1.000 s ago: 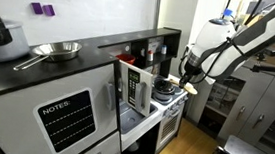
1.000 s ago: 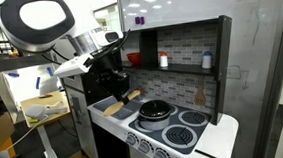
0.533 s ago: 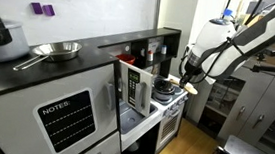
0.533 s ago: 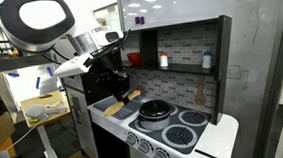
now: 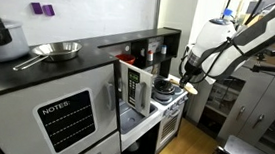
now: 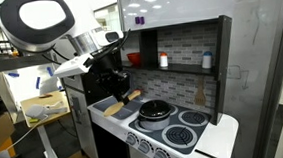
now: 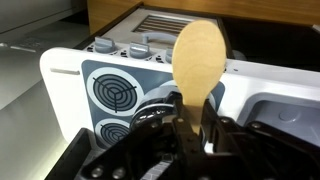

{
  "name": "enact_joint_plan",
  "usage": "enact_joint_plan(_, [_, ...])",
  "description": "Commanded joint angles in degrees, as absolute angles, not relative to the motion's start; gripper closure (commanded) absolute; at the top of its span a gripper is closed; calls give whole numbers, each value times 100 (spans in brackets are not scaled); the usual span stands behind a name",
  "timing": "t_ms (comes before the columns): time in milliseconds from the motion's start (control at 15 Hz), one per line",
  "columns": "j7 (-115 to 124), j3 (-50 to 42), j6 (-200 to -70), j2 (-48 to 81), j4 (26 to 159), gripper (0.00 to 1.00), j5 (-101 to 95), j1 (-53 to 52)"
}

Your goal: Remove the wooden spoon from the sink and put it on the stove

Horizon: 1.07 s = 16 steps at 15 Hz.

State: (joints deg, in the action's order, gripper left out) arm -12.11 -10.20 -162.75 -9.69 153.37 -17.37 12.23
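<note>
My gripper (image 7: 192, 118) is shut on the wooden spoon (image 7: 198, 58), a tan utensil whose rounded bowl sticks out past the fingers. In the wrist view it hangs over the toy stove (image 7: 115, 90), near the black pot (image 7: 160, 100) on a burner. In an exterior view the gripper (image 6: 120, 88) holds the spoon (image 6: 131, 95) above the stove (image 6: 180, 126). In an exterior view the gripper (image 5: 188, 79) holds the spoon (image 5: 190, 89) above the right edge of the stove (image 5: 168, 98).
A black pot (image 6: 156, 110) sits on the stove's back burner. A shelf with small bottles (image 6: 164, 60) hangs above it. A white microwave (image 5: 137, 87) stands beside the stove. A steel pan (image 5: 54, 51) and a grey cooker (image 5: 0, 37) rest on the dark counter.
</note>
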Motion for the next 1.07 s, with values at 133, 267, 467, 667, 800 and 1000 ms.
enact_joint_plan(133, [-1492, -1255, -16365, -737, 15106, 95, -1557, 1267])
enact_joint_plan(267, [-1672, -1405, -16373, -620, 14932, 95, -1432, 1265])
enact_joint_plan(467, [-1997, -1560, -16352, -373, 14598, 95, -1143, 1245])
enact_joint_plan(667, [-2322, -1597, -16308, -36, 14240, 95, -764, 1248])
enact_joint_plan(800, [-2531, -1561, -16301, 182, 14037, 95, -507, 1283])
enact_joint_plan(1000, [-2841, -1552, -16307, 495, 13772, 95, -129, 1293])
